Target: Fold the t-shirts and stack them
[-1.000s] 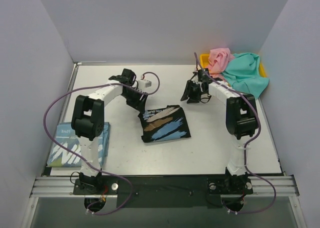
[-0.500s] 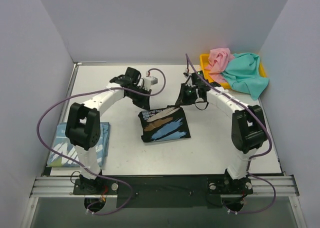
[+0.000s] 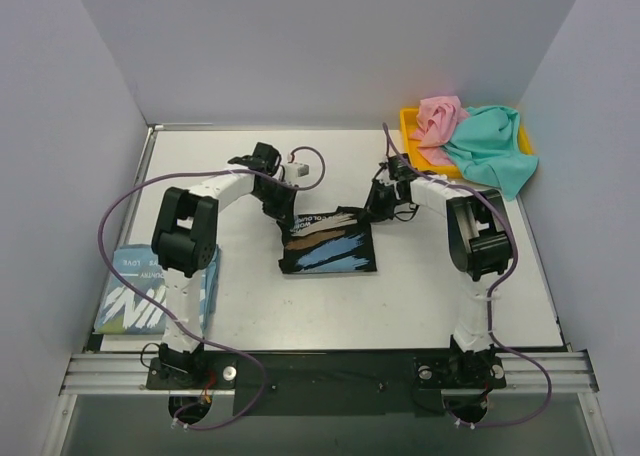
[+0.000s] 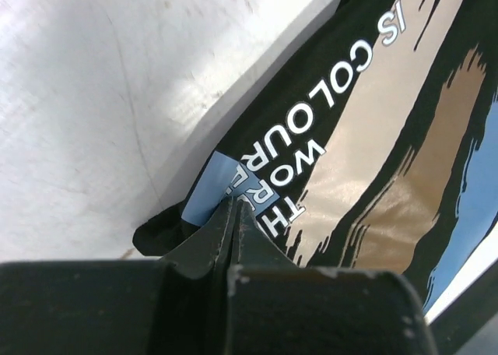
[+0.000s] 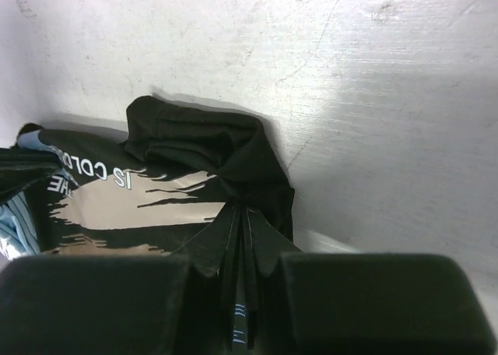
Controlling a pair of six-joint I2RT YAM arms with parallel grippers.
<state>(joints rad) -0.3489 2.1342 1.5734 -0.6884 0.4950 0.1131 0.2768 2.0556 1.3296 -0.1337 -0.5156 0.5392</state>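
Black t-shirt [image 3: 328, 248] mid-fold, far corners clenched in my left gripper [image 3: 283, 214] and right gripper [image 3: 375, 208]; light blue t-shirt [image 3: 150, 291] folded near left, pink t-shirt [image 3: 438, 118] and teal t-shirt [image 3: 490, 146] unfolded far right.

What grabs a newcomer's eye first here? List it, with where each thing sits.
The black t-shirt, folded with its brown and blue print up, lies in the middle, and the left gripper and right gripper each pinch one of its far corners. At the far right, the pink t-shirt and teal t-shirt lie crumpled over a yellow tray. A folded light blue t-shirt sits at the near left.
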